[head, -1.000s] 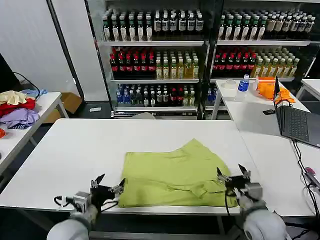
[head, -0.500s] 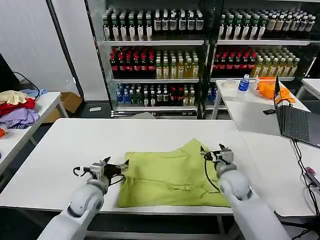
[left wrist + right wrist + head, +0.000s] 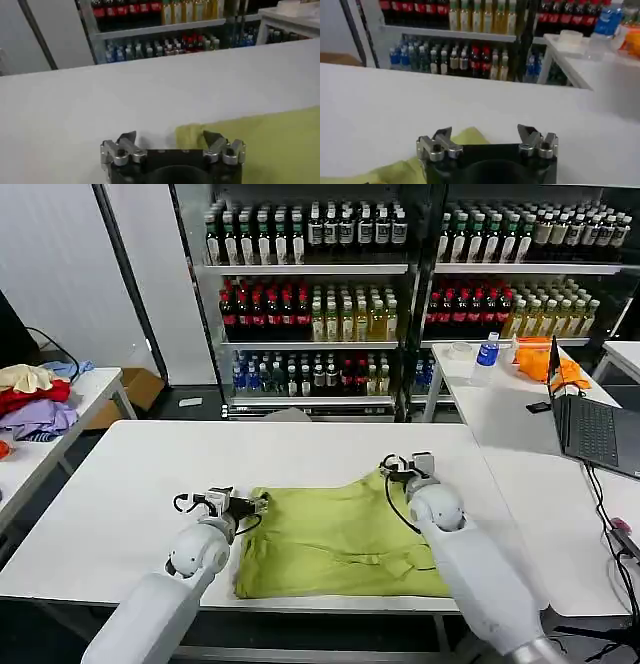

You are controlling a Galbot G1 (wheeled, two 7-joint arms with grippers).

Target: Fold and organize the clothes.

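The one lime-green short-sleeved cotton T-shirt (image 3: 345,539) lies on the white rectangular table (image 3: 140,484), toward the near edge, at about 6 o'clock from the table's middle. Judging by its shape, it is partly folded: a compact, roughly rectangular slab with a raised peak at its 12 o'clock side and a crumpled fold near its 4 o'clock corner. More folds look to be needed, and the tidying away has not begun, so I judge the task somewhere short of halfway.

The left gripper (image 3: 258,504) sits at the shirt's 10 o'clock corner; in the left wrist view its fingers (image 3: 127,137) are spread apart, straddling the cloth's corner (image 3: 187,135) without clamping it. The right gripper (image 3: 398,464) is at the peak, at about 1 o'clock on the shirt; in the right wrist view its fingers (image 3: 442,135) are likewise released, with the green tip (image 3: 470,135) between them, not pinched. Both seem poised to take hold of the far edge.

Count: one green shirt, two grippers, both empty. Elsewhere, one heap of red, purple and cream garments (image 3: 32,399) on a side table at 9 o'clock, one orange cloth (image 3: 540,362) and one dark laptop (image 3: 590,429) on the tables toward 2 o'clock, and shelves of bottled drinks (image 3: 310,314) at 12 o'clock, too many to count
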